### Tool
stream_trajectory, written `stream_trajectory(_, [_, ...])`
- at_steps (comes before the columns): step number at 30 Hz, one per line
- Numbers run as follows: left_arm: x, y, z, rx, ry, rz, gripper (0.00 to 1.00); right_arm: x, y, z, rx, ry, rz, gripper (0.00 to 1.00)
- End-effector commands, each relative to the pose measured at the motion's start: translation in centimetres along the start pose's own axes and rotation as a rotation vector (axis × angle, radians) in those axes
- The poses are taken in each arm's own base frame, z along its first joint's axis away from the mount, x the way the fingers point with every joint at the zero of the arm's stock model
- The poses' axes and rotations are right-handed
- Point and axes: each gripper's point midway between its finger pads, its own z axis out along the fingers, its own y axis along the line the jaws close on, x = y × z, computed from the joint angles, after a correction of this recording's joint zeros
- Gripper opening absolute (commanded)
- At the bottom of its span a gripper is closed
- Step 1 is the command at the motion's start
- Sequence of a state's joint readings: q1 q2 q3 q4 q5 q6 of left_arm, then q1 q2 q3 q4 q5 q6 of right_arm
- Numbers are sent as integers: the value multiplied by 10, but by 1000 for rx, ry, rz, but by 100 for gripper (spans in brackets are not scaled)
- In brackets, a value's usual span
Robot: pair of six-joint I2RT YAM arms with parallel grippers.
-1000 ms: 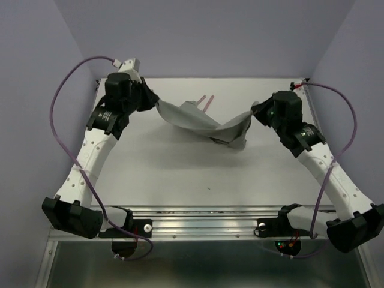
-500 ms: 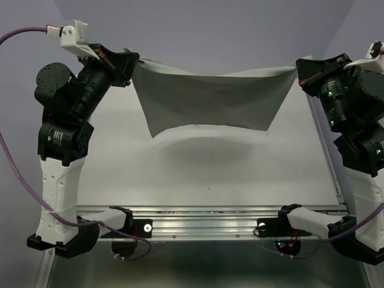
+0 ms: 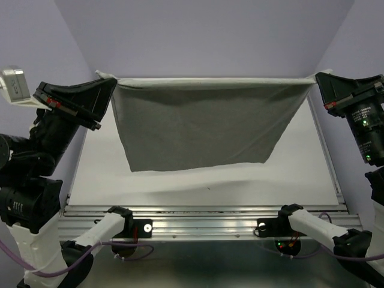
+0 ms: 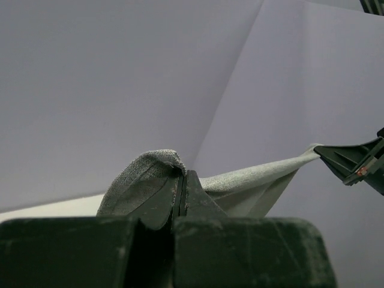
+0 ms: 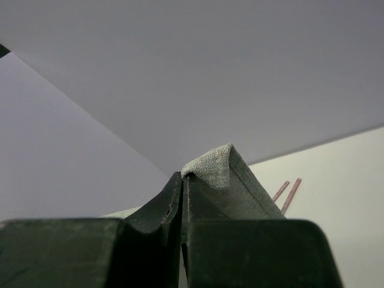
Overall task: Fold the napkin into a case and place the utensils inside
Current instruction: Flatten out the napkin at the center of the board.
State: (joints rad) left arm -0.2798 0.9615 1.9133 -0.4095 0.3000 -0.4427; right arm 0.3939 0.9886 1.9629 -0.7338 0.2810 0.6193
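The white table (image 3: 300,174) fills the middle of the top view, with purple-grey walls behind it. The grey napkin (image 3: 201,126) hangs in the air above the table like a sheet on a line. Its top edge is pulled flat and tight from the upper left to the upper right of the frame, and its bottom edge hangs loose above the table. The left arm (image 3: 54,132) stands tall at the left edge and the right arm (image 3: 366,120) at the right edge. The left gripper (image 3: 113,81) is squeezed tight on the napkin's top left corner. In the left wrist view a little fold of cloth pokes up from between its fingers (image 4: 195,192). The right gripper (image 3: 318,77) pinches the top right corner the same way, and a bump of cloth sticks up above its closed tips in the right wrist view. The utensils (image 5: 292,193) show only there, as two thin pink sticks side by side on the table at the right of the frame, behind the cloth.
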Motion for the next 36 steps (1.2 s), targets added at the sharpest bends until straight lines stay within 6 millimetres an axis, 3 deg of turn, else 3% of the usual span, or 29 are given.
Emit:
stream_trajectory(1, [-22,-12,-26,4,-101,-10,0,-26,-4,-30,15,-68,11,1])
stream_trajectory(6, [-18,-14,-43,-2,-112,-25,0,-17,-16,-38,51,-53,22,1])
stream_trajectory(10, [11,10,-35,-60,-66,-51,0,5,-44,-28,152,-30,-3,1])
stream_trajectory(15, [81,65,-3,-174,69,-82,0,55,-88,2,299,49,-84,1])
stream_trajectory(17, [121,95,13,-234,166,-88,0,90,-107,17,338,114,-104,1])
stream_trajectory(18, [133,104,19,-252,189,-93,0,120,-124,23,368,176,-124,1])
stream_trajectory(19, [148,113,22,-265,221,-98,0,133,-133,28,385,197,-130,1])
stream_trajectory(20, [181,133,28,-307,289,-114,0,143,-139,34,400,204,-130,1])
stream_trajectory(22, [204,151,35,-337,314,-118,0,173,-164,41,458,249,-169,1])
stream_trajectory(25, [270,201,48,-434,436,-112,0,201,-189,63,517,269,-237,1])
stream_trajectory(27, [292,221,54,-469,483,-98,0,226,-206,80,556,314,-292,1])
stream_trajectory(28, [314,238,57,-500,534,-103,0,232,-207,90,551,312,-298,1])
stream_trajectory(29, [320,245,61,-506,543,-99,0,250,-218,100,570,349,-338,1])
stream_trajectory(35, [357,292,75,-549,614,-134,0,284,-248,152,598,408,-397,1])
stream_trajectory(36, [350,299,83,-549,606,-123,0,294,-257,164,600,433,-406,1])
